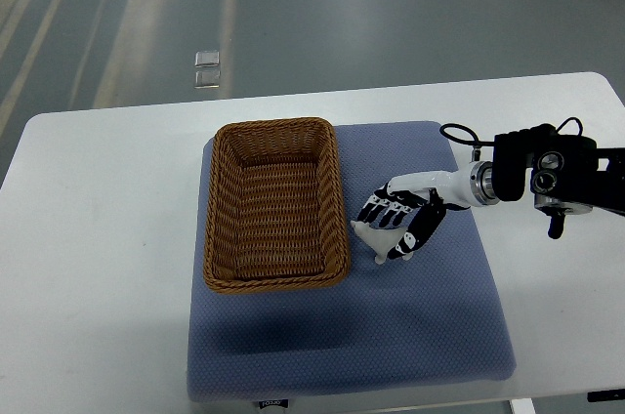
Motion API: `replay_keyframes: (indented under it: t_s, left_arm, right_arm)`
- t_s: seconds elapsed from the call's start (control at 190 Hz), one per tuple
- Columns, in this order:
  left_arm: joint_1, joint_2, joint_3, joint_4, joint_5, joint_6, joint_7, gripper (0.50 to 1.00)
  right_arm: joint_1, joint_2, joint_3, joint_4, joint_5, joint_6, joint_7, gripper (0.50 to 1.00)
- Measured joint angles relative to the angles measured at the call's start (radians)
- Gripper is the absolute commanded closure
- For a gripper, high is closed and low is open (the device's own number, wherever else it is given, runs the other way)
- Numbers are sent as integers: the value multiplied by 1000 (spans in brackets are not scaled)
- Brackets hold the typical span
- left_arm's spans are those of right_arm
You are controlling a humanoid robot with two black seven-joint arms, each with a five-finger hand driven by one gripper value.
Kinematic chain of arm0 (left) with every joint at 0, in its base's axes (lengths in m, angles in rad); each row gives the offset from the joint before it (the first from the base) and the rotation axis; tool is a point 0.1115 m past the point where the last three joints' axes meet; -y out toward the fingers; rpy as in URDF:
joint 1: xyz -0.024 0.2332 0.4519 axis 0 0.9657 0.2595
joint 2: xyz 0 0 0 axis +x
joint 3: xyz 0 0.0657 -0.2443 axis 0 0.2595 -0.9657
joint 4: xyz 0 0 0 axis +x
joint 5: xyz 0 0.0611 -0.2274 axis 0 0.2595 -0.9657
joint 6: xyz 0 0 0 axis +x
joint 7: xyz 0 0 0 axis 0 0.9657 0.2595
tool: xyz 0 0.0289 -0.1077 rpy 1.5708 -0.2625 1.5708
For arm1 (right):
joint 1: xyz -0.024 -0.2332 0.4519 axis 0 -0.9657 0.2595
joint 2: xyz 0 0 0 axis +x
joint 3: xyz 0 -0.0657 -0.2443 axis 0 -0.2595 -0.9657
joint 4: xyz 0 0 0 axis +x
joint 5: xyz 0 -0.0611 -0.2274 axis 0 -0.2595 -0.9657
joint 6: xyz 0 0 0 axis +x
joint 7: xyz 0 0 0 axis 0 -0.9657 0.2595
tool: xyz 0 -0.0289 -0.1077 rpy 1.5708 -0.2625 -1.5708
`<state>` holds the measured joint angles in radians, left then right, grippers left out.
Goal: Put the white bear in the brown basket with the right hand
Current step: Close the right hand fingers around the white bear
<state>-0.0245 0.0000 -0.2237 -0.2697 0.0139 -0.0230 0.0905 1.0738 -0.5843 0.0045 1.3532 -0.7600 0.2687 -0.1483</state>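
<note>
Under the right robot hand (402,221), seemingly gripped: white bear (375,240).

Premises present as a robotics laboratory or test hall, not a home or shop. Evidence: a plain white bench (98,238) with rounded corners stands on a bare grey, sheen-finished floor (391,14) of industrial type, carrying a blue padded mat (430,336) as a work surface. A machine arm (547,175) with exposed cabling reaches over the bench from the right edge.
</note>
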Motion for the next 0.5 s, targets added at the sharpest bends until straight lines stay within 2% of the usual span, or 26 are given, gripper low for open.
replay_keyframes:
  t_s: [0.084, 0.169, 0.216, 0.285, 0.332, 0.448, 0.48, 0.501]
  left_arm:
    - [0, 0, 0, 0, 0, 0, 0, 500]
    - [0, 0, 0, 1, 0, 0, 0, 500]
    - [0, 0, 0, 2, 0, 0, 0, 500]
    - [0, 0, 0, 2, 0, 0, 0, 500]
    - [0, 0, 0, 2, 0, 0, 0, 500]
    - [0, 0, 0, 2, 0, 0, 0, 500]
    - [0, 0, 0, 2, 0, 0, 0, 500]
    - [0, 0, 0, 2, 0, 0, 0, 500]
  right_arm:
    - [-1, 0, 0, 2, -6, -1, 6, 773]
    - [-4, 2, 3, 3, -22, -8, 12, 781]
    - [-9, 4, 5, 3, -31, -12, 13, 814]
    - [-16, 6, 6, 3, -44, -17, 17, 820]
    - [-20, 7, 6, 3, -52, -18, 23, 846]
    - [-32, 12, 6, 3, -79, -20, 36, 854]
    - [-36, 13, 6, 3, -87, -22, 38, 873]
    - [-38, 13, 6, 2, -91, -25, 39, 904]
